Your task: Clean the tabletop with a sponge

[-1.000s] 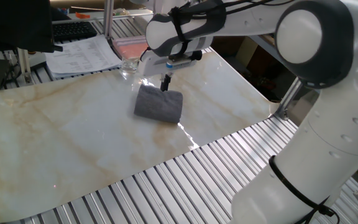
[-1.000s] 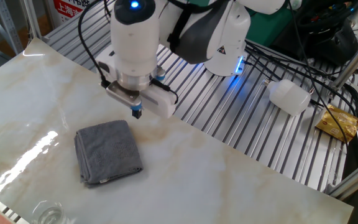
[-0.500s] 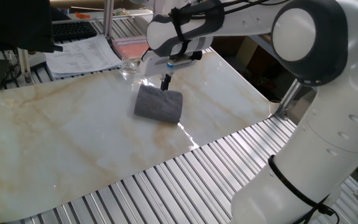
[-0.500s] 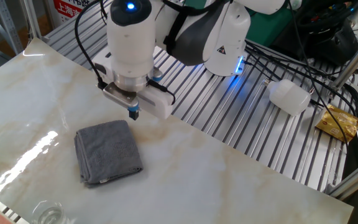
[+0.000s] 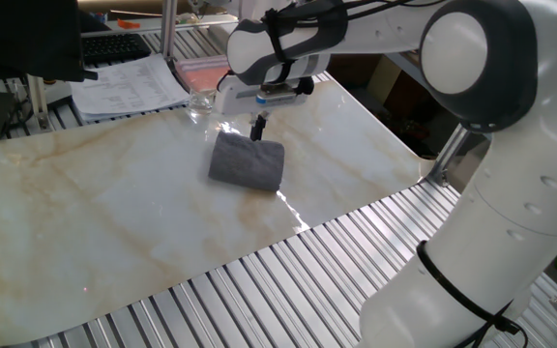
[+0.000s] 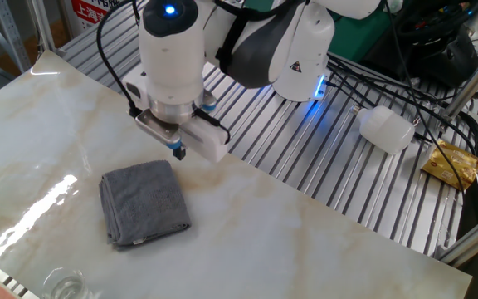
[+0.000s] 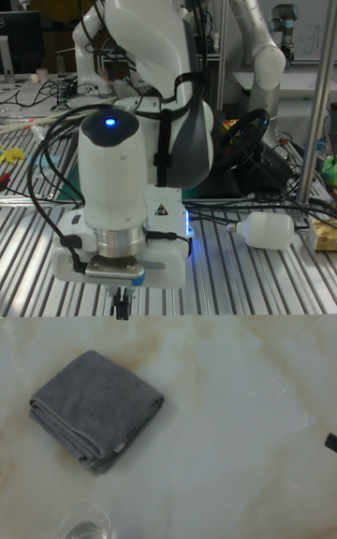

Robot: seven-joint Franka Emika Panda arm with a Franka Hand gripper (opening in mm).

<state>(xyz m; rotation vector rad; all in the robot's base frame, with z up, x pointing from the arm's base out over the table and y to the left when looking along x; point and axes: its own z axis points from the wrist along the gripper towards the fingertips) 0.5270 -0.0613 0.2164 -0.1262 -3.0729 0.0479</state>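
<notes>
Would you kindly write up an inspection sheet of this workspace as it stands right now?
Surface: the tabletop is glossy cream marble with tan veins, lying on ribbed metal slats.
Job's things: the sponge lies folded flat on the slab, ungrasped.
Clutter: a clear glass at the slab's edge; papers and a pink tray beyond it; a white light bulb and a gold packet on the slats.
Hand: the hand hangs beside the sponge's edge, fingers together, holding nothing.
Cables: black cables run across the slats.
Surroundings: another robot arm behind.
</notes>
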